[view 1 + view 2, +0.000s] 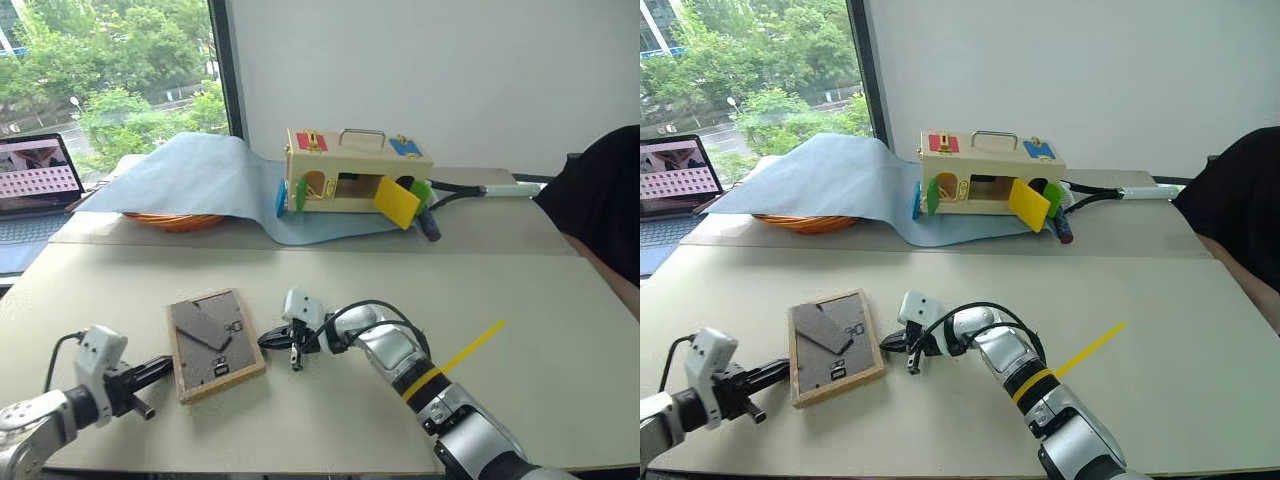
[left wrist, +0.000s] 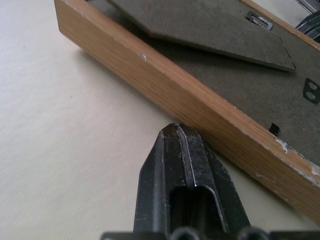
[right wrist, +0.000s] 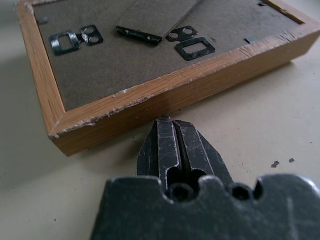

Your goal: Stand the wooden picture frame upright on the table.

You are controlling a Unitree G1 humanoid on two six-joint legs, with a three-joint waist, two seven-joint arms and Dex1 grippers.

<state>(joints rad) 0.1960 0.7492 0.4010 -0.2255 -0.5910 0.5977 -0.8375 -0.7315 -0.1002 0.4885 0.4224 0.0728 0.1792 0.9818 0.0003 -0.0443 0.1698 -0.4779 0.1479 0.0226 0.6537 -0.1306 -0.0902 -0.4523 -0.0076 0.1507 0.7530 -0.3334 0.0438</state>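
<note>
The wooden picture frame (image 1: pixel 214 342) lies flat on the beige table (image 1: pixel 540 300), dark grey backing up, its fold-out stand (image 1: pixel 200 325) lying against the back. My left gripper (image 1: pixel 165 367) is shut, its tips right at the frame's left edge (image 2: pixel 210 120). On the opposite side my right gripper (image 1: pixel 266 340) is shut too, with its tips against the frame's right edge (image 3: pixel 165 97). Metal clips (image 3: pixel 192 48) show on the backing in the right wrist view. The picture side faces down and is hidden.
At the back, a pale wooden box (image 1: pixel 355 170) with coloured flaps stands on a pale blue cloth (image 1: pixel 190 175) that covers an orange basket (image 1: pixel 175 220). A laptop (image 1: pixel 35 180) sits far left. A person's dark sleeve (image 1: pixel 600 200) is at the right edge. A yellow strip (image 1: pixel 470 345) sticks off my right forearm.
</note>
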